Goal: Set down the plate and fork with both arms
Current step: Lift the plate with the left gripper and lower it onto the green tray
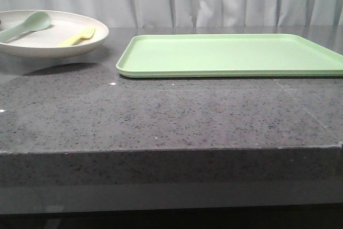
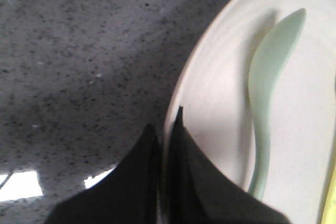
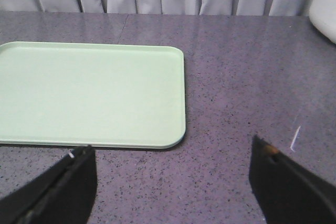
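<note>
The cream plate (image 1: 53, 46) is at the far left of the front view, slightly above the grey table with a shadow under it. A pale yellow fork (image 1: 79, 36) and a pale green spoon (image 1: 27, 27) lie in it. In the left wrist view my left gripper (image 2: 165, 119) is shut on the plate's rim (image 2: 181, 87), one finger inside and one outside. The spoon (image 2: 268, 87) lies close by, and a sliver of the fork (image 2: 331, 203) shows at the frame edge. My right gripper (image 3: 171, 148) stands open over bare table, holding nothing. Neither gripper shows in the front view.
A flat light green tray (image 1: 230, 54) lies to the right of the plate, with nothing on it. In the right wrist view the tray (image 3: 89, 93) is just beyond the right gripper's fingers. Grey curtains hang behind the table. The table's front edge (image 1: 171, 151) is near.
</note>
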You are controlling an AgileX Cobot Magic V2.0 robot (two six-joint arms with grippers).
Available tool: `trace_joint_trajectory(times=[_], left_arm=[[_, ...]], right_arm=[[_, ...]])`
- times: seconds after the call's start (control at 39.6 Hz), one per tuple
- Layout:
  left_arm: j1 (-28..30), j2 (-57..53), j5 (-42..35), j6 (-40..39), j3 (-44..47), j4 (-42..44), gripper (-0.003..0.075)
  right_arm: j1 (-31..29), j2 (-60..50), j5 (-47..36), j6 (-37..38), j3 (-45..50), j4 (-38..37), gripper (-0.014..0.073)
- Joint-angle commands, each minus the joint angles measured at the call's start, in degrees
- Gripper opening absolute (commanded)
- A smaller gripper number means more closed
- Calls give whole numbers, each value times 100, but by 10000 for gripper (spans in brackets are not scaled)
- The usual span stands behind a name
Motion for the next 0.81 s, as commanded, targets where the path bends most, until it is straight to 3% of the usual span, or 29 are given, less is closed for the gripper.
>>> trace_joint_trajectory(times=[0.0,0.35,0.78], left_arm=[[-255,-444,163,-301,-198,-384,-18],[-1472,-444,-46,-869,-198,-600,-18],[-2833,-405,-1361,-2064,-198,-597,-18]], right_arm=[[6,65,-427,-55,-183,-82,614],[6,65,-427,-55,-183,-82,614],[6,65,-427,-55,-183,-82,614]])
